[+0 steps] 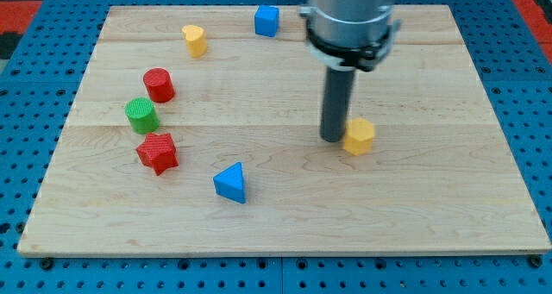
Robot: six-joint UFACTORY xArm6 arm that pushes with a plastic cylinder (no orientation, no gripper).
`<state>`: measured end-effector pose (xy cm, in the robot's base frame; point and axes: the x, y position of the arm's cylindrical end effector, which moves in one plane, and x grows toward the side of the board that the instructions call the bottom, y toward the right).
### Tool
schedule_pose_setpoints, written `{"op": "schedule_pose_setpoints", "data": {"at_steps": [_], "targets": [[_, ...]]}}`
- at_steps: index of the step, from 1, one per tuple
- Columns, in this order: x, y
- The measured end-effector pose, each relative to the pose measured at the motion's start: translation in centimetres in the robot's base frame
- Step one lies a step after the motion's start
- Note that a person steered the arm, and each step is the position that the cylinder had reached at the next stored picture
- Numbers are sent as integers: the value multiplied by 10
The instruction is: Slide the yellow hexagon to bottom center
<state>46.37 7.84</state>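
Note:
The yellow hexagon (359,135) lies on the wooden board (285,216), right of the board's middle. My tip (333,138) stands on the board right against the hexagon's left side, touching or nearly touching it. The dark rod rises from there to the arm's grey body at the view's top.
A blue triangle (231,183) lies at lower middle-left. A red star (157,152), a green cylinder (141,115) and a red cylinder (159,84) cluster at the left. A second yellow block (195,40) and a blue cube (266,21) lie near the top edge.

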Motion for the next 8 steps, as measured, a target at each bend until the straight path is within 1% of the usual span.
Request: {"op": "schedule_pose_setpoints", "data": {"at_steps": [1, 2, 3, 4, 5, 6, 7, 8], "targets": [[-27, 8], [-7, 47], [27, 15], [19, 52], [2, 109], [52, 144], [61, 96], [41, 133]]}}
